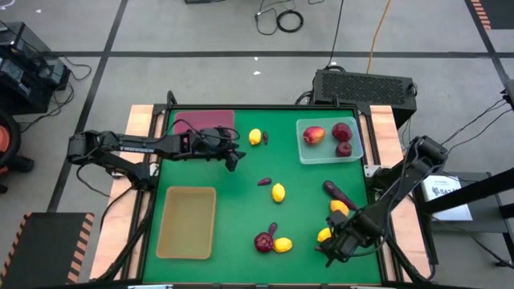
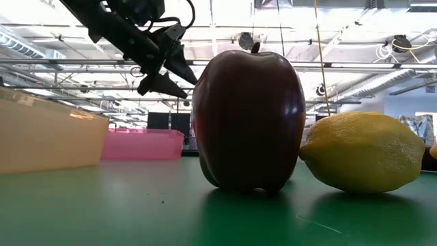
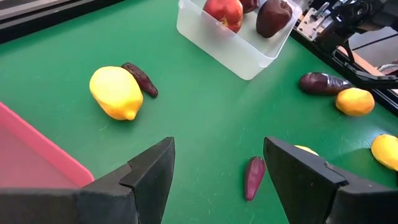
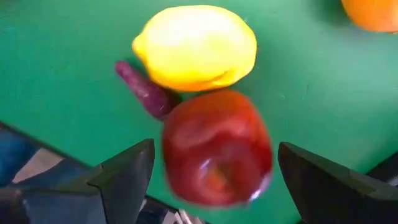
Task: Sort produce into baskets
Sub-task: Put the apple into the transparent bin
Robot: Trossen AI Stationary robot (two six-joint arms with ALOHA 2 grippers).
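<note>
Two dark, slender jointed arms — the left arm (image 1: 132,147) has pale lettering; each gripper has black, wedge-shaped fingers (image 3: 149,177).

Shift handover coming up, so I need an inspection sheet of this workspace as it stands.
Surface: green table, no spills seen.
Job's things: three apples in clear tray; maroon tray and tan tray empty; lemons, purple vegetables, two apples loose.
Clutter: nothing seen.
Grippers: left gripper beside maroon tray, open, empty; right gripper at the table's front right, open, empty.
Cables: coils on floor.
Surroundings: black box behind table.
</note>
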